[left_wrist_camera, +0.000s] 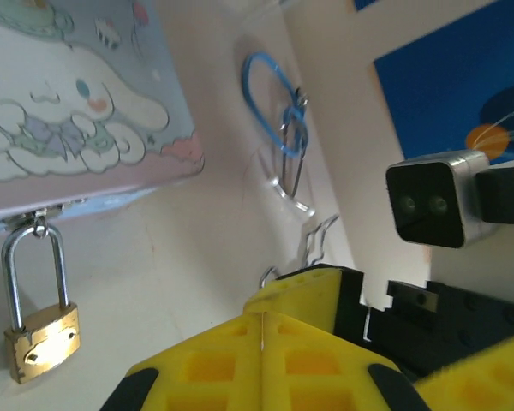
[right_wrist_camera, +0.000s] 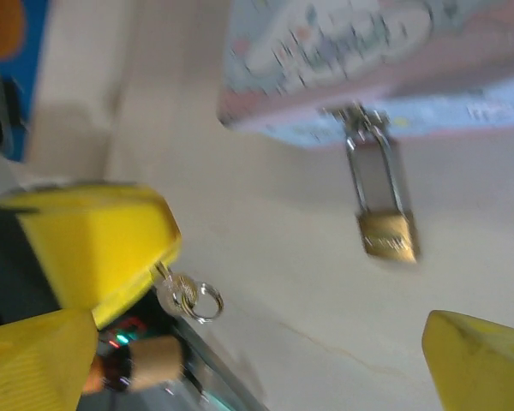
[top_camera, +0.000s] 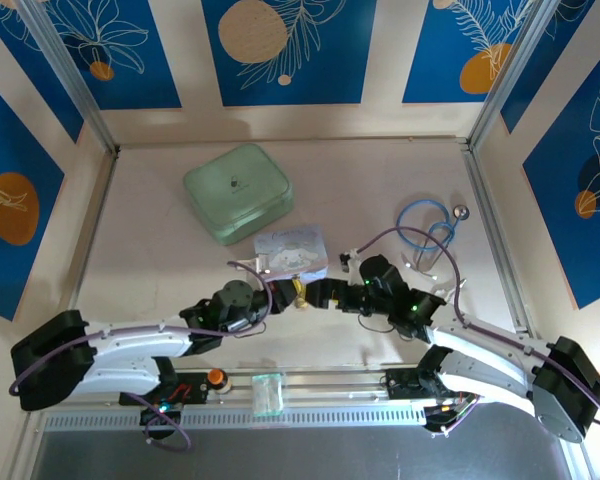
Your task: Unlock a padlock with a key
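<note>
The brass padlock hangs by its silver shackle from the latch of the pale blue cartoon tin; it shows blurred in the right wrist view as the padlock under the tin. My left gripper is shut on the key, whose thin edge shows between the yellow pads. The key's head and ring stick out of the left gripper's yellow fingers. My right gripper stands open, just beside the left gripper, with nothing in it.
A green case lies at the back left. A blue looped cable with a round metal end and a bent silver wire clip lie to the right. Aluminium rails border the table.
</note>
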